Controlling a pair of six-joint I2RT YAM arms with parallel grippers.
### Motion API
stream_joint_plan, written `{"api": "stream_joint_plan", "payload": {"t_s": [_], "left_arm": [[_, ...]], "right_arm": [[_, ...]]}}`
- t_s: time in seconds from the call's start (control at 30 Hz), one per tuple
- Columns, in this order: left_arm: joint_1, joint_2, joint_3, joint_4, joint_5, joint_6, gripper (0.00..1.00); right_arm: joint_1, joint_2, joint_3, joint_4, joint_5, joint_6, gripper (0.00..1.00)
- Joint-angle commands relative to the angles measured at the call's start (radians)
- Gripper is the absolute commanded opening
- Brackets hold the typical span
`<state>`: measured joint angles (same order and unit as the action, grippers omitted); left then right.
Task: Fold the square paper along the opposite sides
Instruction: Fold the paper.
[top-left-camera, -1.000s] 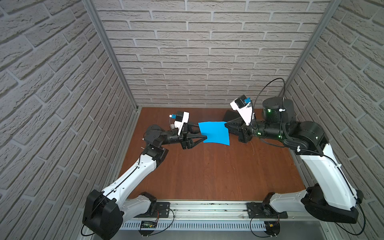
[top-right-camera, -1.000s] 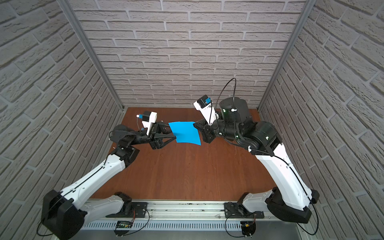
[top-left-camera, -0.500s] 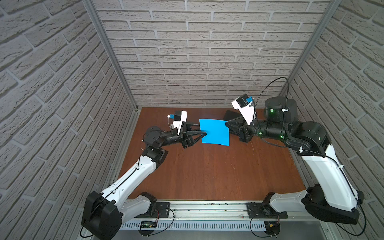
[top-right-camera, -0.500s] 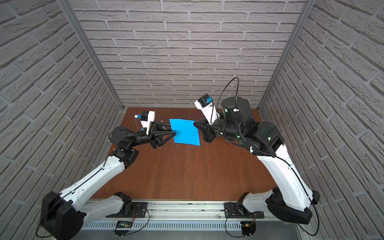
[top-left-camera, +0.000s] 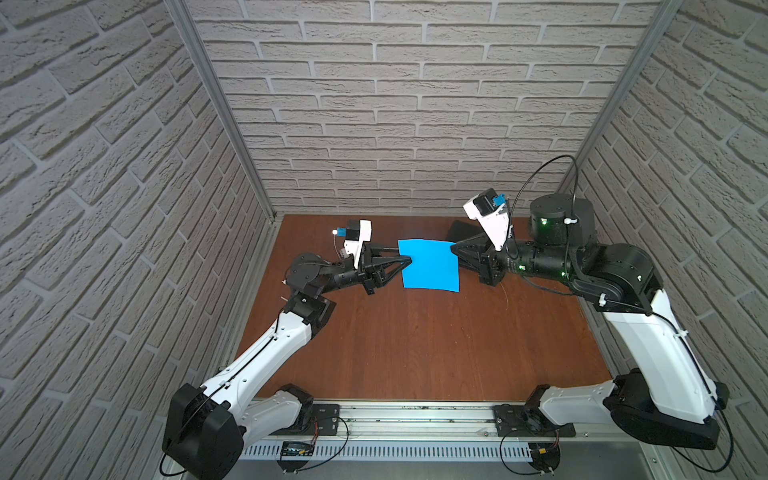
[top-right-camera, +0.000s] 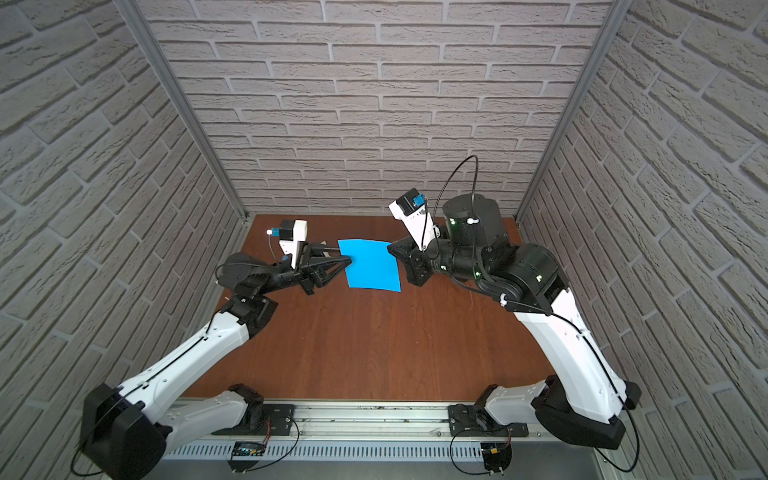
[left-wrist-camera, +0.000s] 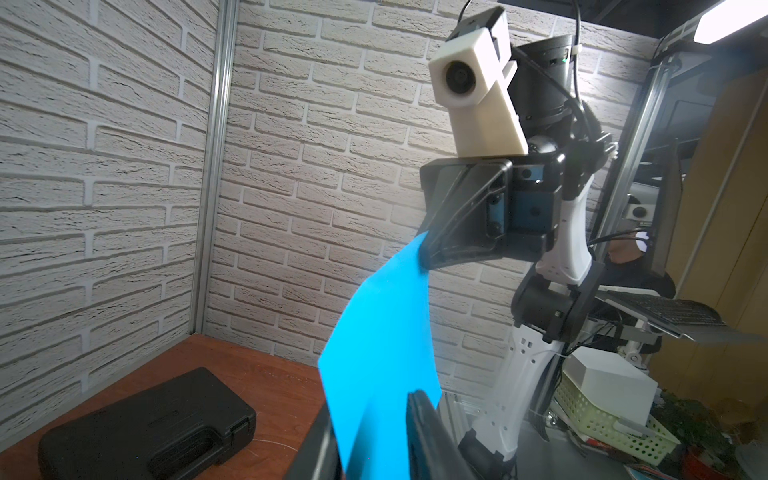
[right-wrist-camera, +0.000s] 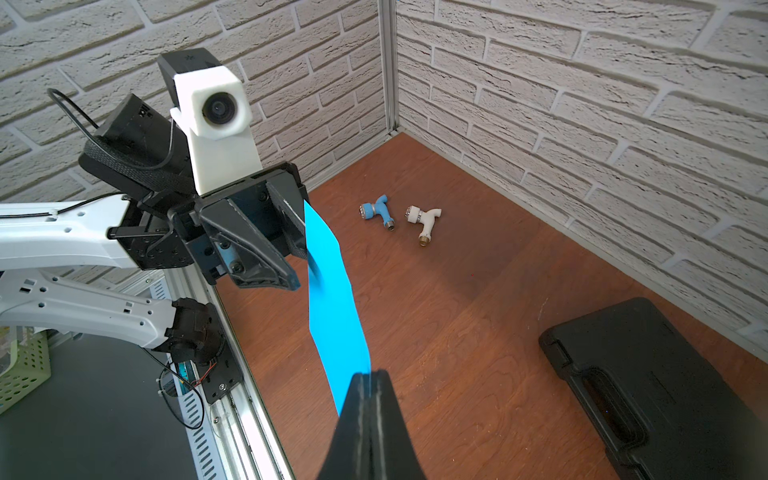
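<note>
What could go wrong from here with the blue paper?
The left hand stands open around one edge of the square paper; closing badly may crumple it.
The right hand pinches only the opposite edge, so a tug may tear or slip it.
It curves in mid-air, so the fold may skew.

Left gripper (top-left-camera: 404, 255) pushed forward to the square paper (top-left-camera: 430, 266) left edge, rose slightly, and its jaws narrowed around that edge; contact unclear.
</note>
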<state>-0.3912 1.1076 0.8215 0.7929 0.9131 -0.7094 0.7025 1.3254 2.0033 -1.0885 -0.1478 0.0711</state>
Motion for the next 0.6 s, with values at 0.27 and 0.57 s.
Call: {"api": "stream_joint_plan", "payload": {"t_s": [0.27,0.57], "left_arm": [[-0.005,-0.012,0.010,0.054,-0.005,0.007,0.17],[-0.003,-0.013,0.025,0.027,-0.001,0.017,0.08]], "right_arm": [[0.008,-0.013,-0.001,0.036,-0.009,-0.005,0.03],[0.008,-0.012,0.000,0.030,-0.007,-0.010,0.03]]}}
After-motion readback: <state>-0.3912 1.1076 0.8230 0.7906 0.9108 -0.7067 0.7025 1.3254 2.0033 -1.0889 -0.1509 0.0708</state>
